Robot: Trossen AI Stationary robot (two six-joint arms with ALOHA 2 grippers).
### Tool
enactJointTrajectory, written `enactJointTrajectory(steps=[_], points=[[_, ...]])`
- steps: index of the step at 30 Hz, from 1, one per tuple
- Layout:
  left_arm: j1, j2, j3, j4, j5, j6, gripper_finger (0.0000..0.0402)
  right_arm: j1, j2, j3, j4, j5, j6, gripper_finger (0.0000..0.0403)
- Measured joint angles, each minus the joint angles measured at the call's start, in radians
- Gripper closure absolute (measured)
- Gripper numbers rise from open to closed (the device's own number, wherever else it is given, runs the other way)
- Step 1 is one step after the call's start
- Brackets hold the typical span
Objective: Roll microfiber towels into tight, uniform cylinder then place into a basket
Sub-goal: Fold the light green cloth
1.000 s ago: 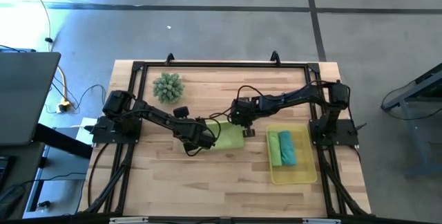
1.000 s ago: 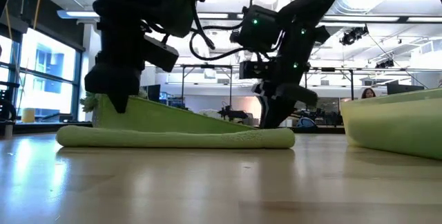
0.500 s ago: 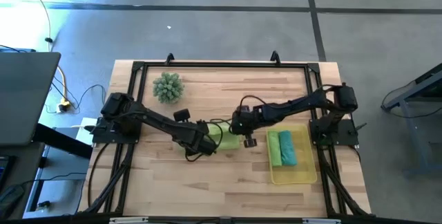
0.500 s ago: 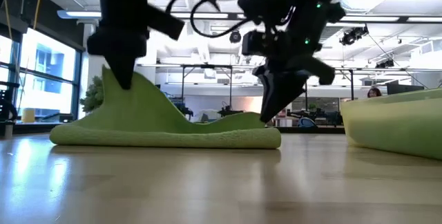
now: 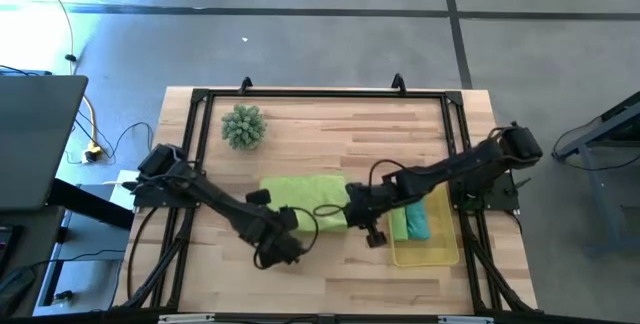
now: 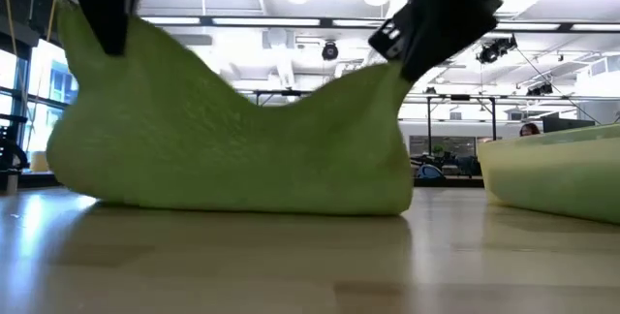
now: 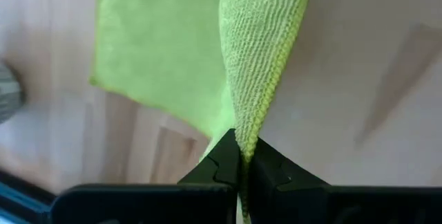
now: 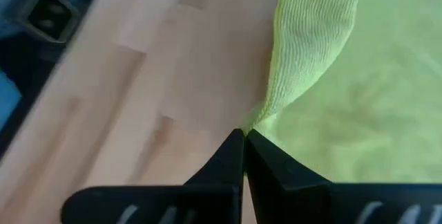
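Note:
A lime green towel (image 5: 303,200) lies partly on the table's middle, its near edge raised at both ends; in the low view it (image 6: 232,140) sags between the two held corners, its lower part on the wood. My left gripper (image 5: 280,245) is shut on the near left corner, and it also shows in the low view (image 6: 108,41). My right gripper (image 5: 366,226) is shut on the near right corner, and it also shows in the low view (image 6: 407,62). The yellow basket (image 5: 442,252) at the right holds a lime green roll (image 5: 398,218) and a teal roll (image 5: 417,214). My left gripper pinches the towel's near left corner (image 7: 243,140) between its two fingers, coming from above. The corner is lifted clear; the cloth hangs down from it to the table. My right gripper pinches the near right corner (image 8: 257,126) between its two fingers, coming from above. The corner is lifted and the cloth falls away from it, sagging toward the left gripper.
A spiky green plant-like ball (image 5: 243,126) stands at the far left. The basket's wall (image 6: 552,173) rises at the right in the low view. Bare wood lies along the near edge (image 5: 320,284).
Both grippers have moved toward the table's near edge and up, each shut on a towel corner. The towel, before a low folded strip, has opened out: its held edge has risen and come nearer, while the far part stays on the table.

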Motion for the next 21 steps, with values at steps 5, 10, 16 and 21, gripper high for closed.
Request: enactJointTrajectory(steps=[5,10,16,21], points=[[-0.048,0.000,0.014,0.008,-0.043,-0.033,0.0399,0.048,0.013,0.000,0.023,0.036,-0.023,0.0403],[-0.030,0.001,-0.050,0.028,-0.116,-0.074,0.0399,0.030,0.056,0.000,0.037,0.067,-0.040,0.0403],[0.037,0.002,-0.141,0.025,-0.194,-0.138,0.0399,-0.038,0.075,0.000,0.002,0.129,-0.073,0.0403],[0.102,0.002,-0.227,0.054,-0.201,-0.154,0.0399,-0.115,0.078,-0.001,-0.033,0.193,-0.075,0.0403]])
